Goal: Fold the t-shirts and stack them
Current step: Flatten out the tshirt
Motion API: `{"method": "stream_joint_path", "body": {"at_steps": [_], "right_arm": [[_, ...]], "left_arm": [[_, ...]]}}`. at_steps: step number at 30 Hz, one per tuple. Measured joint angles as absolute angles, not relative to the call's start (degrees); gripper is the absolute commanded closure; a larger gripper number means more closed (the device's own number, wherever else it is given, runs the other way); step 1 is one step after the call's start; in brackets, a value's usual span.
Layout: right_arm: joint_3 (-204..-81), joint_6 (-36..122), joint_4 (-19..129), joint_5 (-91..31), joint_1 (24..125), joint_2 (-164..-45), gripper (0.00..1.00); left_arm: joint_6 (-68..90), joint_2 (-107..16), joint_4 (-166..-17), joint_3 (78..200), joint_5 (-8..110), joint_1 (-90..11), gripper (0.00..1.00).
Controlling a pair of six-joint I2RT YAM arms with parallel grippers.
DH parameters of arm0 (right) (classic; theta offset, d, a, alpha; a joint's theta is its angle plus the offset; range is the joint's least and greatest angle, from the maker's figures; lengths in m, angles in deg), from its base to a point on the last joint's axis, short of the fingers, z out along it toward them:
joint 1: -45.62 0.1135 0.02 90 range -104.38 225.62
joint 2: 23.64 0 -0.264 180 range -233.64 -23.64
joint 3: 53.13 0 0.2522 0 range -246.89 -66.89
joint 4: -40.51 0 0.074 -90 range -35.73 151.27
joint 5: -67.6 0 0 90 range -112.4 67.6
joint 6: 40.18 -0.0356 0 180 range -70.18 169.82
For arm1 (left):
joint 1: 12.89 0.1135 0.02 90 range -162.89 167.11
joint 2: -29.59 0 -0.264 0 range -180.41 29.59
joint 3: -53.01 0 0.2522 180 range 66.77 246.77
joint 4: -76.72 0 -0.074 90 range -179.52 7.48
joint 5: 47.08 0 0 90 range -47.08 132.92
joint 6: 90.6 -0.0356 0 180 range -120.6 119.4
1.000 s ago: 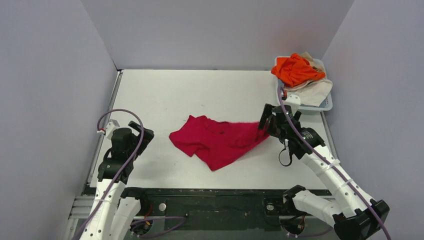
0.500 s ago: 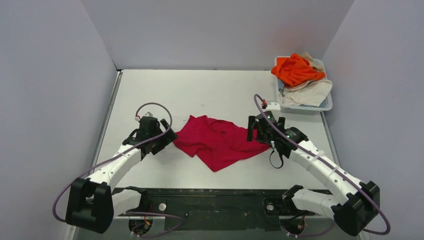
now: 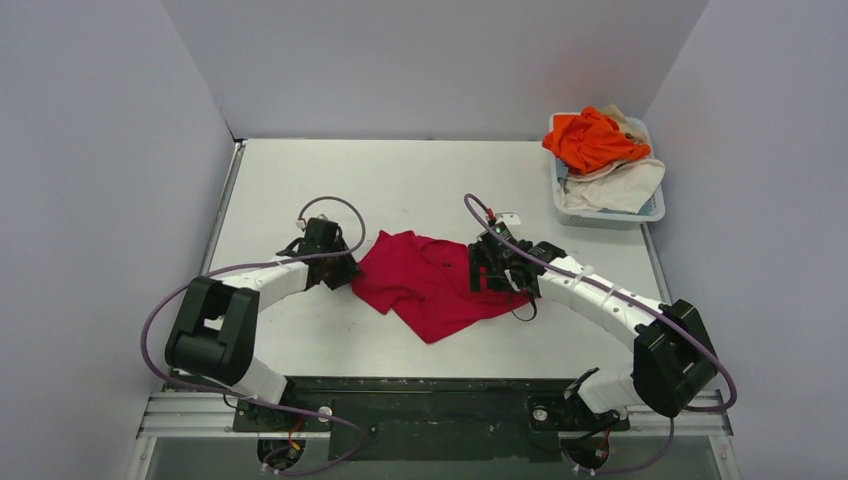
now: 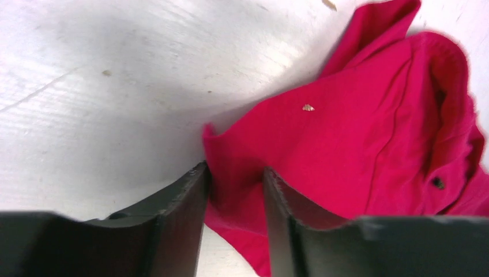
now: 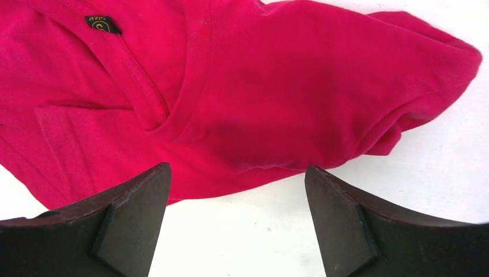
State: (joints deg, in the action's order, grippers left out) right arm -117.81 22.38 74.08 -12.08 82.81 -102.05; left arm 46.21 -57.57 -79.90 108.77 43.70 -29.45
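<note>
Your top camera looks down from above the near edge over the whole white table (image 3: pixel 400 180). Both wrist cameras sit close, sharing the crumpled crimson cloth t-shirt (image 3: pixel 430 285).

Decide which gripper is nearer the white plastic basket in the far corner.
Right: the right gripper is over the crimson red cloth t-shirt, toward the white plastic basket; the left gripper, at the shirt's opposite edge, is farther.
</note>
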Motion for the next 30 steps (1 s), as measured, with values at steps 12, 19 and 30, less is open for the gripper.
{"method": "stream_joint_path", "body": {"at_steps": [12,19,30], "right_arm": [[-124.21,19.51,72.66,-9.58,86.24,-111.45,0.27],[-128.56,16.52,72.51,-6.5,90.68,-118.23,0.41],[-129.06,13.33,73.27,-4.71,92.53,-122.97,0.63]], "left_arm": [[44.85,-56.15,-78.15,108.58,41.25,-32.23,1.0],[45.07,-50.22,-74.06,108.44,37.16,-33.62,1.0],[45.38,-49.59,-71.2,108.42,34.73,-34.98,1.0]]}}
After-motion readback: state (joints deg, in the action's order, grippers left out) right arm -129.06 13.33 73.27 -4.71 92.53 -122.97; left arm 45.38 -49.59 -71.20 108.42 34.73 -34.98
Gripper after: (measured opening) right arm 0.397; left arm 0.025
